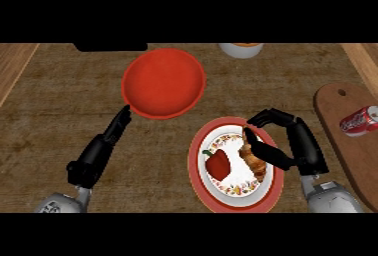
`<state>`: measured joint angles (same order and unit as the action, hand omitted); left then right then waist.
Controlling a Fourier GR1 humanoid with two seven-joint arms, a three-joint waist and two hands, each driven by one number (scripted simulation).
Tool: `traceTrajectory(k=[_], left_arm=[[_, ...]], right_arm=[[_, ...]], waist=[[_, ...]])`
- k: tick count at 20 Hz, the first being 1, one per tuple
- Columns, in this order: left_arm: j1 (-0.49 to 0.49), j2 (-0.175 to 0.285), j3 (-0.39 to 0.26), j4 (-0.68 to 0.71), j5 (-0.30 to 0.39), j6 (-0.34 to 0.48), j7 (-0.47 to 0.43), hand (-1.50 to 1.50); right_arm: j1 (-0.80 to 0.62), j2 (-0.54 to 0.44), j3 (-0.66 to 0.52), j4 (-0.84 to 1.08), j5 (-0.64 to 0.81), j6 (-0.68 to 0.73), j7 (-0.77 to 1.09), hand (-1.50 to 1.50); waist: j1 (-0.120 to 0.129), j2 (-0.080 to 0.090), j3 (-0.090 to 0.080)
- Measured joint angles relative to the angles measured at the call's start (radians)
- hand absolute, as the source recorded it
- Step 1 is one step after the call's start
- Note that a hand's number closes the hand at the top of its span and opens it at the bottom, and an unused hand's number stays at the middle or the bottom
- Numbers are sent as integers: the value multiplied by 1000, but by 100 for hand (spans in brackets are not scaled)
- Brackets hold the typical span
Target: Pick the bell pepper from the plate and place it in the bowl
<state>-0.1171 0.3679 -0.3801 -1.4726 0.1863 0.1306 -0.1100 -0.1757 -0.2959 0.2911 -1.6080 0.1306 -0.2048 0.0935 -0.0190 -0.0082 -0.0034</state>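
A red bell pepper [218, 163] lies on the left half of a flower-rimmed white plate with a red border [201, 187], beside a brown croissant [255, 161]. The red bowl [163, 83] stands farther back and to the left of the plate. My right hand [291, 145] hovers over the plate's right edge, fingers curled and thumb over the croissant, holding nothing; the pepper lies apart to its left. My left hand [100, 150] stretches with straight fingers toward the bowl's near left rim.
A wooden cutting board [347, 150] with a red soda can [359, 121] lies at the right edge. A white cup [241, 49] stands at the back, and a dark object [111, 47] at the back left.
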Motion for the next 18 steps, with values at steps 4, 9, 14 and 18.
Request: traceTrajectory(k=[4, 9, 14, 18], left_arm=[[-31, -23, 5, -34, 30, -46, 50, 0], [-46, -29, 12, -60, 42, -68, 84, 0], [-67, -37, 14, -61, 39, -71, 110, 0], [-64, -48, 6, -63, 31, -65, 111, 0]], right_arm=[[22, 100, 69, 55, 99, -94, -56, -150], [-63, 65, 149, 92, 276, -68, 56, -150], [-194, -15, 211, 103, 391, 114, 281, -150], [-266, -48, 271, 96, 364, 364, 467, -150]], waist=[[13, 5, 2], [22, 6, 2], [26, 4, 0], [29, 2, -2]])
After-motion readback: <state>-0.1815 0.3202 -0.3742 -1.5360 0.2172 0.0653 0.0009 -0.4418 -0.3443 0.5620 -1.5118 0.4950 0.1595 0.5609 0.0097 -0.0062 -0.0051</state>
